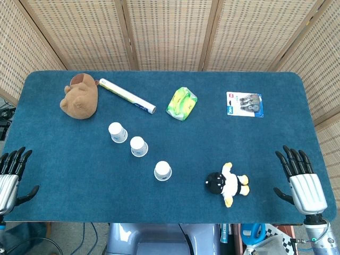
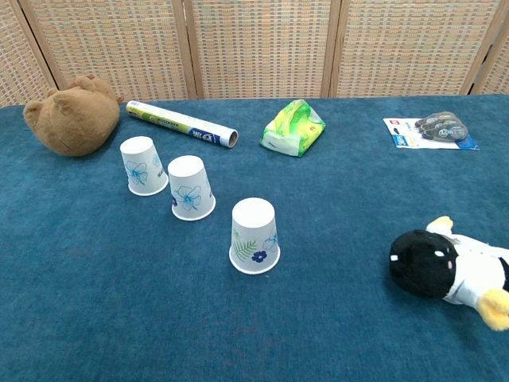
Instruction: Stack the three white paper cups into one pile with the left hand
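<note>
Left hand (image 1: 11,178) sits open and empty at your table edge, well apart from the cups; nothing stacked yet. Three cups stand upside-down in a diagonal: far cup (image 1: 117,132), middle cup (image 1: 138,146), near cup (image 1: 162,171). Next, reach for one. Chest view shows neither hand.

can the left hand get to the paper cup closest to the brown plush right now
Probably yes. The left hand rests open at the table's edge, and only bare blue cloth lies between it and that cup. The brown plush sits behind the cup, off that path.
</note>
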